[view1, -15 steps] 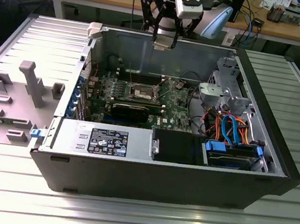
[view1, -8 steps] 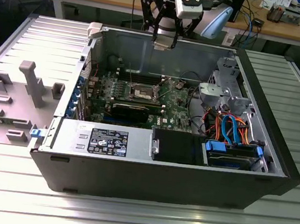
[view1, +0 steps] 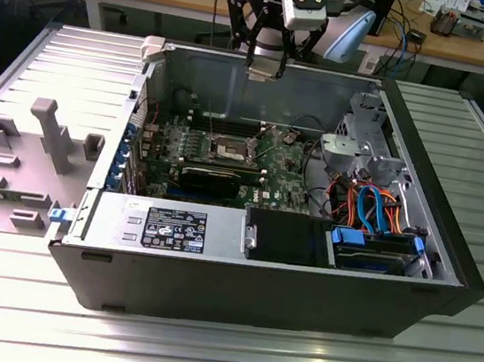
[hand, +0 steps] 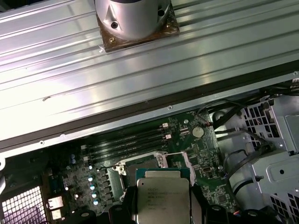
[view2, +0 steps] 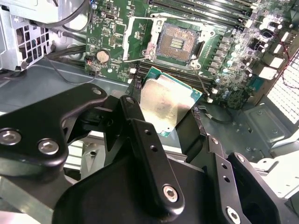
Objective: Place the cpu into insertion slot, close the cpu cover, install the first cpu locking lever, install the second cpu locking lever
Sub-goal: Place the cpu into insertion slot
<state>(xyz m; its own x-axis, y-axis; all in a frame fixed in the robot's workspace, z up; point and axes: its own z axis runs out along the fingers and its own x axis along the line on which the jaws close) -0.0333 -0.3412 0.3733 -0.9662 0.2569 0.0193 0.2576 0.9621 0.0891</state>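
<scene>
My gripper point(view1: 264, 66) hangs above the far wall of the open computer case, shut on the cpu point(view2: 166, 105), a flat silvery square with a green edge. Black fingers point(view2: 134, 116) press on two opposite sides of the chip. On the green board below lies the insertion slot point(view2: 177, 44), its dark centre bare inside a metal rim. The cpu cover point(view2: 138, 37) stands swung open beside it. In the first wrist view the cpu point(hand: 162, 198) sits in front of the socket area, well above the board. In the exterior view the insertion slot point(view1: 233, 150) lies below and nearer than the gripper.
Long black memory slots point(view2: 205, 9) run beside the socket. A grey drive cage point(view1: 362, 148) and orange and blue cables point(view1: 372, 207) fill the case on the exterior view's right. A labelled power supply point(view1: 174, 226) lines the near wall. Grey fixture blocks point(view1: 43, 132) stand outside.
</scene>
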